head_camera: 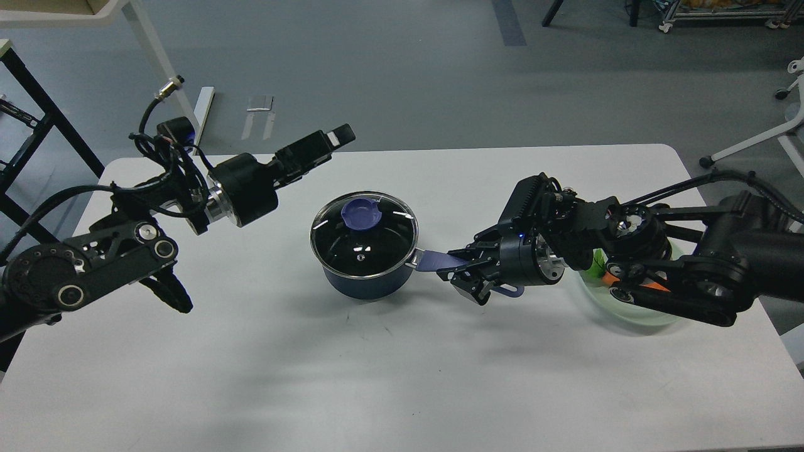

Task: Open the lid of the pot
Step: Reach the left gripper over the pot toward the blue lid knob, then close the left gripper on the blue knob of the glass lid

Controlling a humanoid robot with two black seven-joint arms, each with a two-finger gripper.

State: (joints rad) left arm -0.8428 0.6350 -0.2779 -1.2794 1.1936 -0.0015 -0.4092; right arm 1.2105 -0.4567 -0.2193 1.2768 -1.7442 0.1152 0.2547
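Note:
A dark blue pot (pixel 361 279) stands mid-table with a glass lid (pixel 364 242) on it; the lid has a blue knob (pixel 362 216). The pot's blue handle (pixel 433 259) points right. My right gripper (pixel 468 269) is shut on that handle, fingers above and below it. My left gripper (pixel 330 143) hangs above the table just left of and behind the pot, pointing right and back, past the lid and apart from it. It is seen side-on, so its two fingers cannot be told apart.
A pale green bowl (pixel 628 311) with an orange and a green item stands at the right, partly under my right arm. The white table's far edge (pixel 440 149) runs behind the pot. A black frame (pixel 38 107) stands at far left.

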